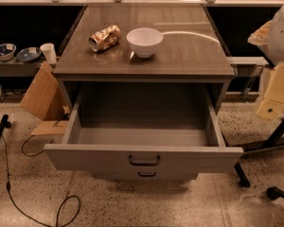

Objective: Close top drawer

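In the camera view the top drawer stands pulled far out of the grey cabinet, its front panel toward the camera and its inside bare. It looks a wide, stiff box on runners, likely of some weight but easy to slide, so a flat, steady push should send it home. The best place to press seems the middle of the front, at or just beside the small dark handle. A push near one corner might skew it on the runners. No grasp seems needed.

The gripper shows at the right edge of this view, and its fingers are wide apart.

On the cabinet top a crushed can lies just beside a white bowl. Both could shake if the drawer shuts hard. Under the open drawer the handle of a lower drawer peeps out. A black stand leg sits near the drawer's right corner, cardboard leans at the left, and a cable trails on the floor. Nothing lies in the drawer's path.
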`<state>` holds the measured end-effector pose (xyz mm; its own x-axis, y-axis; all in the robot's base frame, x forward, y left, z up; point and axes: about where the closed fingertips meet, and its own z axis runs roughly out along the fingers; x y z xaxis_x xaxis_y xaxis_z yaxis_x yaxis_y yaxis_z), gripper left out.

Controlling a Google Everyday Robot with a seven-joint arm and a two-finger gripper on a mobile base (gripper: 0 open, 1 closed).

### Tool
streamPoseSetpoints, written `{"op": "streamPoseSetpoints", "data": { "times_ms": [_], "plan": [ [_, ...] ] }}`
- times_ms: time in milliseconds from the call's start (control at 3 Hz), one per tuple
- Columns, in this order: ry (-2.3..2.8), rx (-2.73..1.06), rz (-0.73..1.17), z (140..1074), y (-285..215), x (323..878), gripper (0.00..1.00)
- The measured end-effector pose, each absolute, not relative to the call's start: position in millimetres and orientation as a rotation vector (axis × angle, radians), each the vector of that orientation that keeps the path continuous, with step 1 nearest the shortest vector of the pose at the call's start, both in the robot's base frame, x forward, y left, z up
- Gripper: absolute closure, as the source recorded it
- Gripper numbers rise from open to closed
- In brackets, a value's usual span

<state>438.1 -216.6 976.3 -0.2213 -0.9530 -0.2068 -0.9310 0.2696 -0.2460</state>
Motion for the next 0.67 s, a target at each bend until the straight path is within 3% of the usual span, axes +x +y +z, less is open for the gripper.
{"op": "streamPoseSetpoints", "data": {
  "times_ms": [667],
  "plan": [
    [2.119,-1.832,-0.146,981.8,-195.2,433.2,0.0]
  ]
}}
